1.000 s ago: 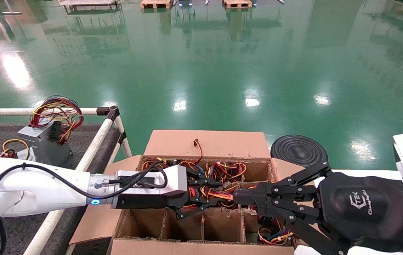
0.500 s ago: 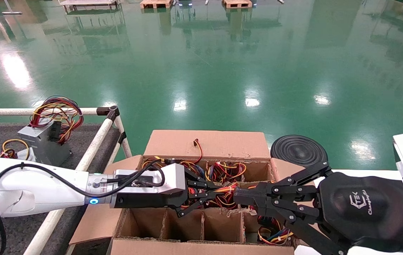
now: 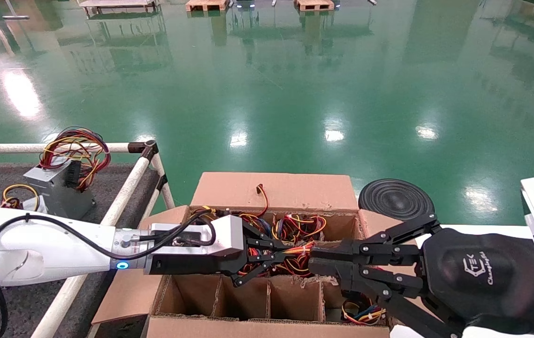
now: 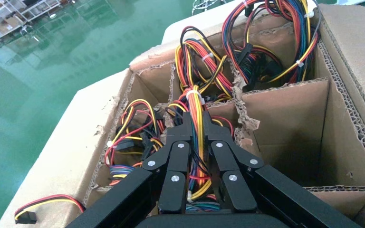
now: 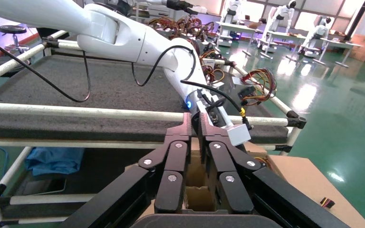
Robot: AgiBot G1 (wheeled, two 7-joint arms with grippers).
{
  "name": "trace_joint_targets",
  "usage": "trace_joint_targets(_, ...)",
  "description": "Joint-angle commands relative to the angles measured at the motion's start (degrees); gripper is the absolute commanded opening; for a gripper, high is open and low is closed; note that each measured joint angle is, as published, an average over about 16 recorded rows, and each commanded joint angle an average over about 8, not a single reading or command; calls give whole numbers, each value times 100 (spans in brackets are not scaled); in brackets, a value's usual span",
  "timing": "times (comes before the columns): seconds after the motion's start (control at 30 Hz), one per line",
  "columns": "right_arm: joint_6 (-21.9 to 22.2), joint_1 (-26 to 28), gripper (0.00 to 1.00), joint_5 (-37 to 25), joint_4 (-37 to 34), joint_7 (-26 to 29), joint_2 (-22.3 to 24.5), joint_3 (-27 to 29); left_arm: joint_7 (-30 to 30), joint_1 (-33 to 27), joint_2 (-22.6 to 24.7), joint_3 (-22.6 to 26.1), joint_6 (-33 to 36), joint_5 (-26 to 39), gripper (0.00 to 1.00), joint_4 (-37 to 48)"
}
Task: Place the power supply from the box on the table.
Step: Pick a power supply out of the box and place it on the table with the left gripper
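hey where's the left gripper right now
In the head view, the left gripper is over the middle of the box, its jaws closed on a wire bundle.

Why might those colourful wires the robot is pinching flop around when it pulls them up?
The wire bundle in the left tool is thin and curvy, so it probably bends. Its grey block is hidden in the box, likely heavy, so it may dangle.
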Motion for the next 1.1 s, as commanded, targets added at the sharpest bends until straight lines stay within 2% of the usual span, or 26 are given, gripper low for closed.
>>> trace_joint_targets(0.03,0,0,100,0,0,0,0,0,3,-15,-5,-5,18,-8,0,14)
trace_joint_targets(0.53,0,0,100,0,0,0,0,0,131,-343,-199,-352,137,-249,0,-124)
trace_joint_targets(1.1,0,0,100,0,0,0,0,0,591,-1032,-469,-1199,1,-358,0,-484)
